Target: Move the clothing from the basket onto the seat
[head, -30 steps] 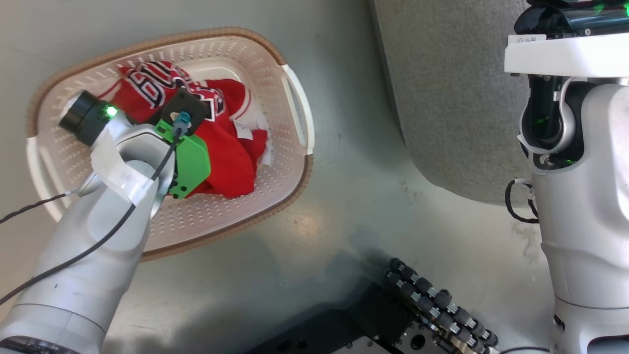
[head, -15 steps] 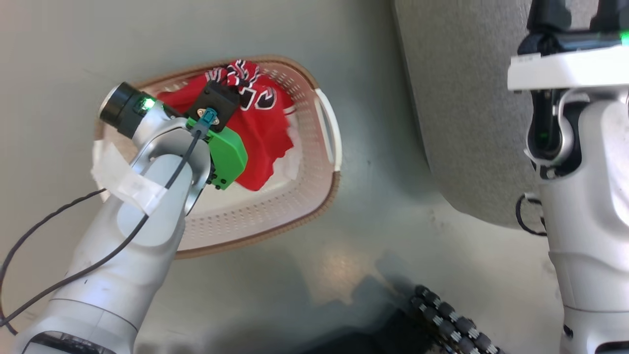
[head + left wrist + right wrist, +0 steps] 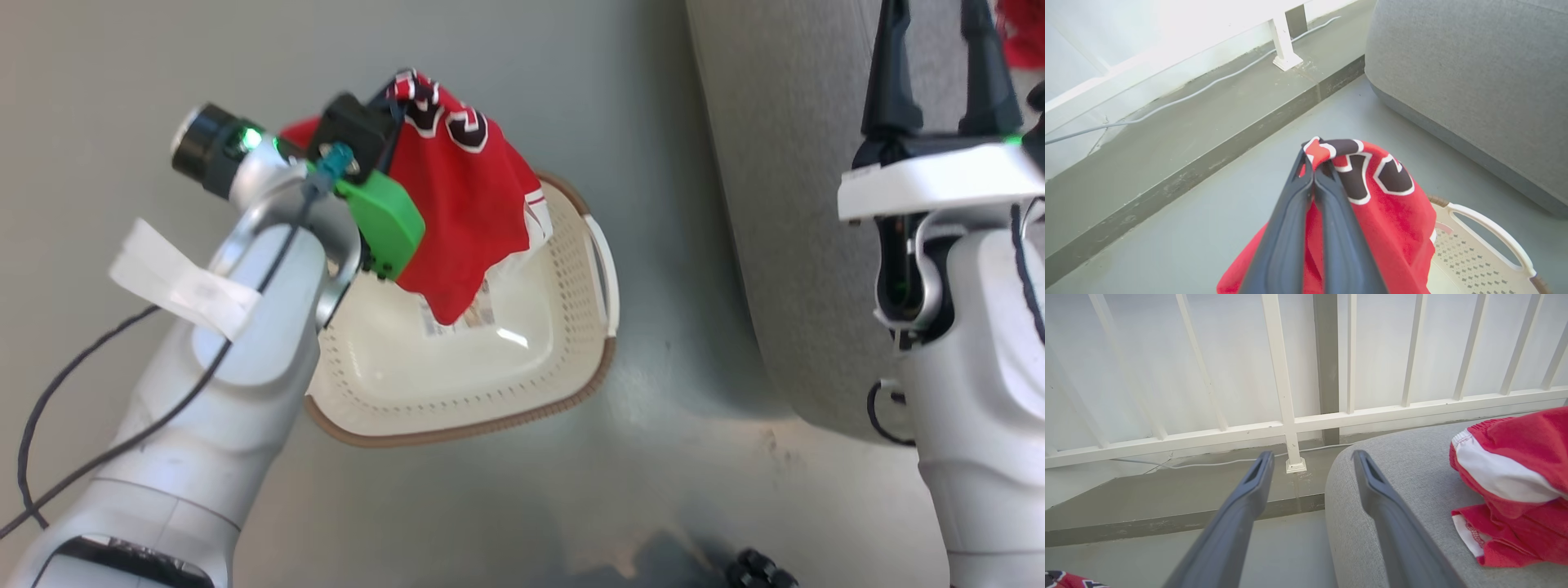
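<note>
My left claw [image 3: 1313, 165] pinches the red jersey [image 3: 465, 196], which hangs over the basket [image 3: 522, 412]. The grey seat [image 3: 784, 204] is to the right, with floor [image 3: 669, 343] between. My right claw [image 3: 933, 33] is wide open over the seat, near the shorts [image 3: 1515, 465] lying there.

My left arm [image 3: 212, 400] reaches from the lower left of the head view, up and forward. My left gripper [image 3: 1312, 161] is fully closed: both dark fingers [image 3: 1290, 228] are pressed together, with a fold of the jersey [image 3: 1384, 204] pinched at their tips. My right arm [image 3: 980, 343] stands at the right edge of the head view. My right gripper [image 3: 1312, 455] is fully open, its fingers well apart and empty.
</note>
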